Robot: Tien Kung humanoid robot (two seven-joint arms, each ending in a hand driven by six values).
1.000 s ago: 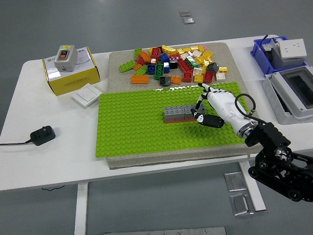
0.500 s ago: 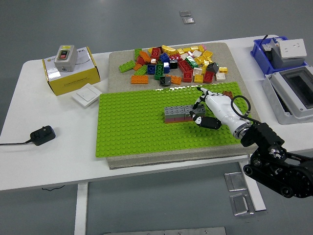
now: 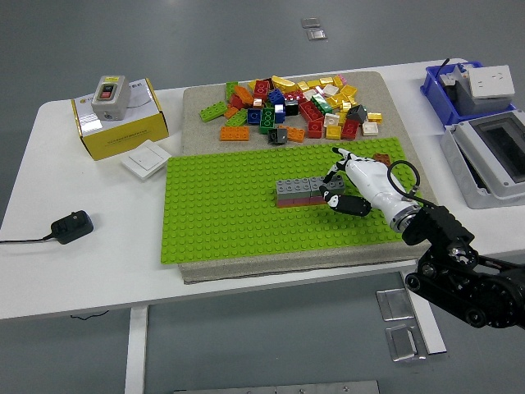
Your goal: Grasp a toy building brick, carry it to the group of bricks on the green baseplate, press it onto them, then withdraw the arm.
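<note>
Head view, near to far. From my remote station I see the right arm (image 3: pixel 459 271) entering at the lower right corner, black and jointed, ending in a white hand (image 3: pixel 349 182) with black-tipped fingers (image 3: pixel 334 197). The hand lies low over the green baseplate (image 3: pixel 221 222), its fingers curled against the right end of the row of bricks (image 3: pixel 305 191); I cannot tell whether they clamp a brick or only press on it.

The row sits on the baseplate right of centre: grey studded bricks on top, with a darker reddish layer showing beneath. The brick at its right end, under the fingertips, is grey and largely hidden by the hand. The baseplate rests on a beige mat (image 3: pixel 205 107) on the white counter (image 3: pixel 49 246).

At the counter's left, a black plug (image 3: pixel 70 226) with its cord lies near the front edge. Farther back are a white wall switch (image 3: pixel 146 159) and a yellow box (image 3: pixel 123 123) carrying a grey push-button unit (image 3: pixel 107 88); print on the box is too small for me to read.

Behind the baseplate, a loose heap of bricks (image 3: pixel 299 107) in red, yellow, orange, green, blue and white covers the mat's far part. At the far right stand a grey enclosure (image 3: pixel 492 160) and a blue bin (image 3: pixel 459 90).
</note>
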